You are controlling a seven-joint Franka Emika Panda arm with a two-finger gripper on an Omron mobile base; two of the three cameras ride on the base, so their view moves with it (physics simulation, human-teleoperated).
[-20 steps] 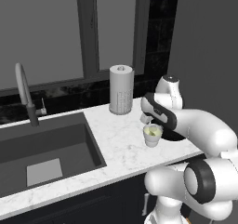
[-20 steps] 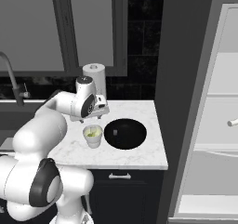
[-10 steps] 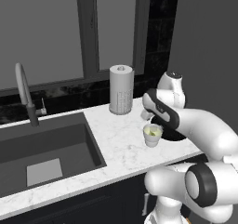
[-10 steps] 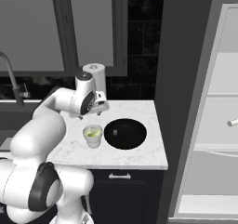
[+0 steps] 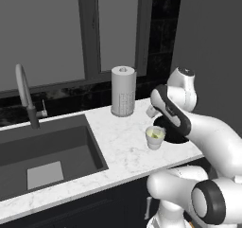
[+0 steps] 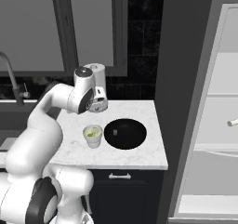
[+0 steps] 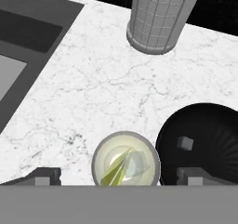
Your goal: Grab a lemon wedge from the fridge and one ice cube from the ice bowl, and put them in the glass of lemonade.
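White-marbled table (image 5: pixel 120 144) carries the glass of lemonade (image 7: pixel 125 165), a small whitish tapered cup with pale yellow-green liquid. In the hand view a lemon wedge (image 7: pixel 117 168) lies in it, pale with a yellow-green edge, beside a clear ice cube (image 7: pixel 137 165). The glass stands just beside the ice bowl (image 7: pixel 204 141), to that bowl's sink side, rims close; whether they touch I cannot tell. The ice bowl is round, shallow, black, ribbed inside, with one small grey cube (image 7: pixel 186 143) on its floor. Behind both stands a tall grey-white perforated cylinder (image 5: pixel 123 91). The dark sink basin (image 5: pixel 45 156) with its curved faucet (image 5: pixel 26 94) lies well apart. The pincer (image 7: pixel 120 175) hangs over the glass, released, its fingertips (image 7: pixel 46 175) standing wide on either side of the cup's rim, holding nothing. The fridge (image 6: pixel 211 125) stands open at the table's end, pale shelves showing.
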